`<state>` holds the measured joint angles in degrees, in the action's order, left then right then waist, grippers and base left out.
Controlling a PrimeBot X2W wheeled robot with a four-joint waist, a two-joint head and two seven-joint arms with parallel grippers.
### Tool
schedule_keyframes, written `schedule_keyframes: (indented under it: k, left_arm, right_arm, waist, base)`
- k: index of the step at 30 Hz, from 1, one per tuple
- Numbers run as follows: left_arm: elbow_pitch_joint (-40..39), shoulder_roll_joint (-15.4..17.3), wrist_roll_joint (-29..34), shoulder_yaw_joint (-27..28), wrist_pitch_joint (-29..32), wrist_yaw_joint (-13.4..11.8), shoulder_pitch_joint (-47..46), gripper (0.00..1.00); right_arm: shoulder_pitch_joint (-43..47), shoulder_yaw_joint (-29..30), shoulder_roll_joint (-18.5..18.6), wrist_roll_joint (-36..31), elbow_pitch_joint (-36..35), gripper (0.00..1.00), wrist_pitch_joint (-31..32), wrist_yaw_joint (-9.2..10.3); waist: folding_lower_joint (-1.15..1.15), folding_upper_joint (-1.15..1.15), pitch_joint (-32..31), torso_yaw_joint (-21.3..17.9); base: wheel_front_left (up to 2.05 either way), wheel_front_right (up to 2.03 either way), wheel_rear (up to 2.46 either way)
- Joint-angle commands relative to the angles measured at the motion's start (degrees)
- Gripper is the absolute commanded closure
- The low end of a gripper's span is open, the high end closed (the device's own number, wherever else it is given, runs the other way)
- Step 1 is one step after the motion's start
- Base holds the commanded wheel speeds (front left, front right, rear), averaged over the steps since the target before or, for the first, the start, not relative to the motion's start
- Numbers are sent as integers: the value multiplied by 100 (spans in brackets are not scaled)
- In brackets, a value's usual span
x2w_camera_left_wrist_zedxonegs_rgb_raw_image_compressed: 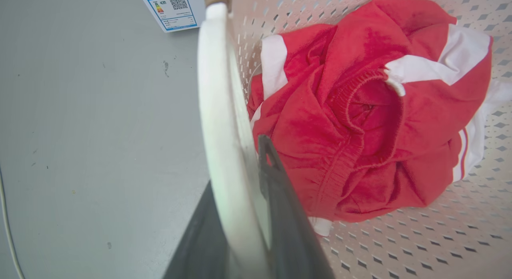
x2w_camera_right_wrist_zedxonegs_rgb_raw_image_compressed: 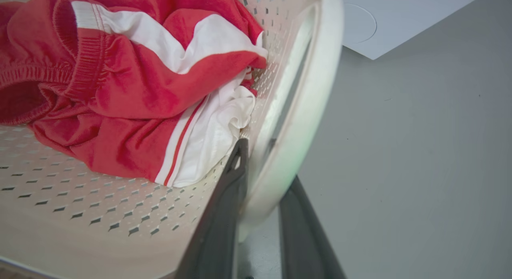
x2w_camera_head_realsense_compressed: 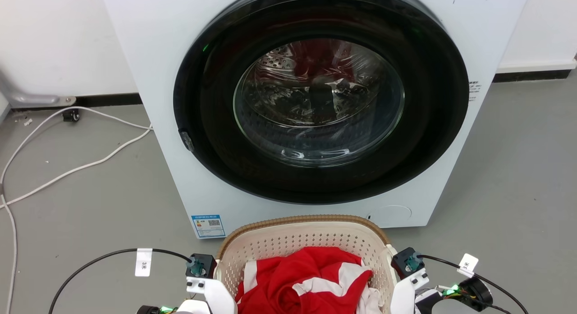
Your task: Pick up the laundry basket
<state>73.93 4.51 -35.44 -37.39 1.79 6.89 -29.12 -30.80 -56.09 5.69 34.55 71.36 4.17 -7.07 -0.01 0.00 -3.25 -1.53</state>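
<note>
Basket position, head view: the laundry basket (x2w_camera_head_realsense_compressed: pixel 293 239) stands on the floor (x2w_camera_head_realsense_compressed: pixel 90 192) just before the washer (x2w_camera_head_realsense_compressed: pixel 148 57), holding a red-and-white garment (x2w_camera_head_realsense_compressed: pixel 306 278). Left wrist view: the left pincer (x2w_camera_left_wrist_zedxonegs_rgb_raw_image_compressed: pixel 240 167) clamps the left loop handle (x2w_camera_left_wrist_zedxonegs_rgb_raw_image_compressed: pixel 216 91). Right wrist view: the right pincer (x2w_camera_right_wrist_zedxonegs_rgb_raw_image_compressed: pixel 268 163) clamps the right loop handle (x2w_camera_right_wrist_zedxonegs_rgb_raw_image_compressed: pixel 316 83).

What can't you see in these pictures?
Head view: the near end of the laundry basket is cut off by the bottom edge.
All views: the red clothes hide whatever lies beneath.
Head view: reflections on the washer door glass blur what is inside.
Head view: print on the blue label is too small.
Wrist views: handles hide where left gripper and right gripper touch them, so squeezing is unclear.
</note>
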Motion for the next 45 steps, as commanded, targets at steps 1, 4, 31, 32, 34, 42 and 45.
schedule_keyframes:
  k: [1, 4, 31, 32, 34, 42, 45]
  left_arm:
    - [-69, -90, -15, -45, -65, 99, 19, 100]
    - [-66, -92, -38, -66, -55, 100, 22, 100]
    - [-50, -55, -290, -289, -45, 92, 49, 100]
    - [-50, -53, -294, -296, -48, 92, 48, 100]
    - [-49, -51, -312, -312, -57, 92, 50, 100]
    - [-47, -37, -378, -375, -70, 91, 42, 100]
    - [-46, -32, -400, -396, -73, 92, 42, 100]
  right_arm:
    - [81, -112, -71, 44, -70, 100, 16, -76]
    - [84, -183, -63, 110, -64, 100, 8, -76]
    - [16, -882, -16, 819, 47, 100, -87, -76]
    - [11, -901, -15, 845, 52, 100, -94, -76]
    - [1, -939, -11, 881, 62, 100, -102, -76]
    - [-39, -1078, 3, 1029, 94, 100, -118, -76]
    - [-46, -1129, 4, 1080, 101, 100, -132, -76]
  waist:
    - [1, 0, -44, -27]
    - [1, 0, -71, -40]
    - [1, 0, -162, -53]
    - [1, 0, -160, -52]
    - [1, 0, -156, -53]
    - [1, 0, -139, -56]
    - [1, 0, -133, -55]
  base:
    - [0, 0, 0]
    - [0, 0, 0]
    - [0, 0, 0]
    - [0, 0, 0]
    - [0, 0, 0]
    - [0, 0, 0]
    - [0, 0, 0]
